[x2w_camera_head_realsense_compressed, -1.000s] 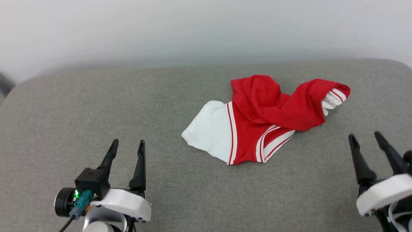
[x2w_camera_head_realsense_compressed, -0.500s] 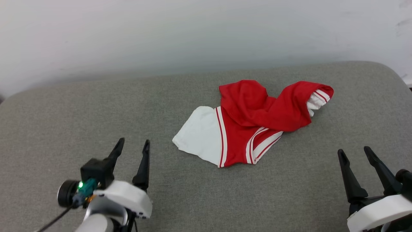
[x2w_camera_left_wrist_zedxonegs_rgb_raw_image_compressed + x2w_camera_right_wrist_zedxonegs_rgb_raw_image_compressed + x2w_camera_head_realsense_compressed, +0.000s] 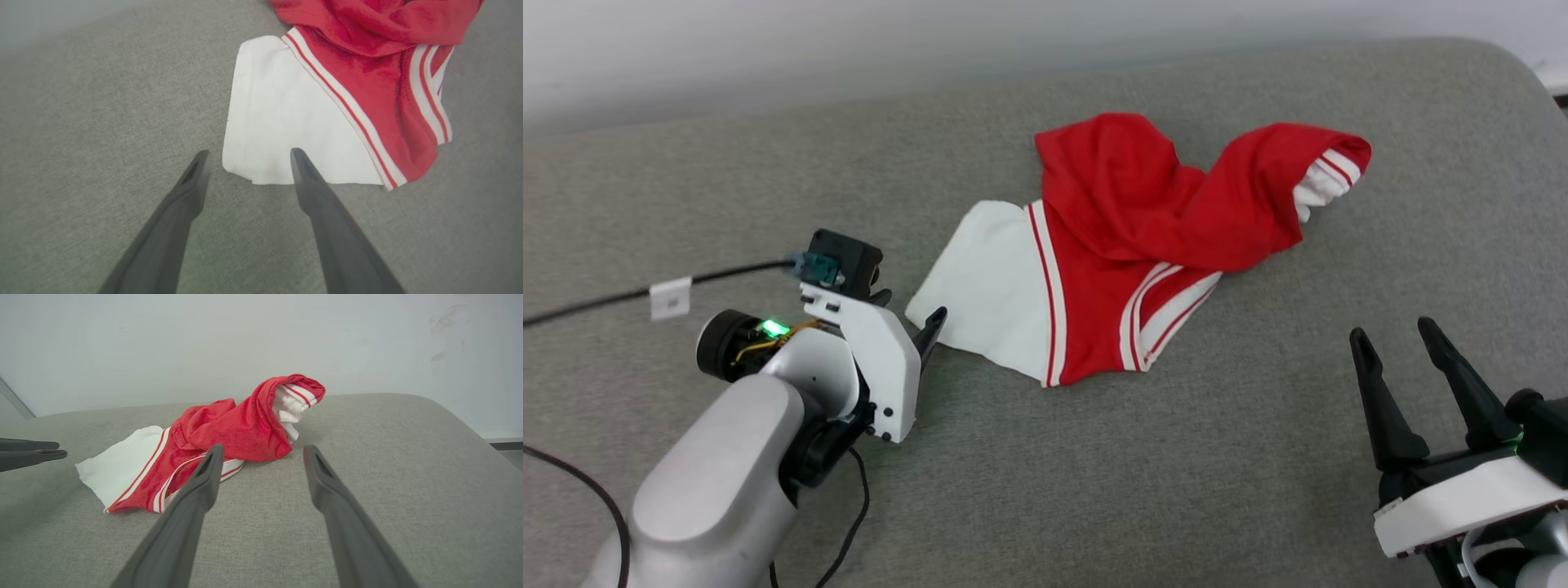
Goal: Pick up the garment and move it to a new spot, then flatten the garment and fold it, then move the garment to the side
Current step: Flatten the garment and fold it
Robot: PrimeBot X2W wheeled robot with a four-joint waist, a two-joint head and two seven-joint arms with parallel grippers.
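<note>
- In the upper middle of the head view, the garment (image 3: 1143, 237) lies crumpled on the grey cushion (image 3: 1094, 474). Its red body is bunched, and one white sleeve (image 3: 980, 278) is spread flat toward the lower left.
- At the lower left, the left gripper (image 3: 923, 331) is at that sleeve's corner. The left wrist view shows its jaws wide open, tips either side of the corner, gripping nothing.
- At the lower right, the right gripper (image 3: 1390, 329) is well apart from the garment, jaws open and empty.
- A black cable (image 3: 605, 298) runs to the left edge.
</note>
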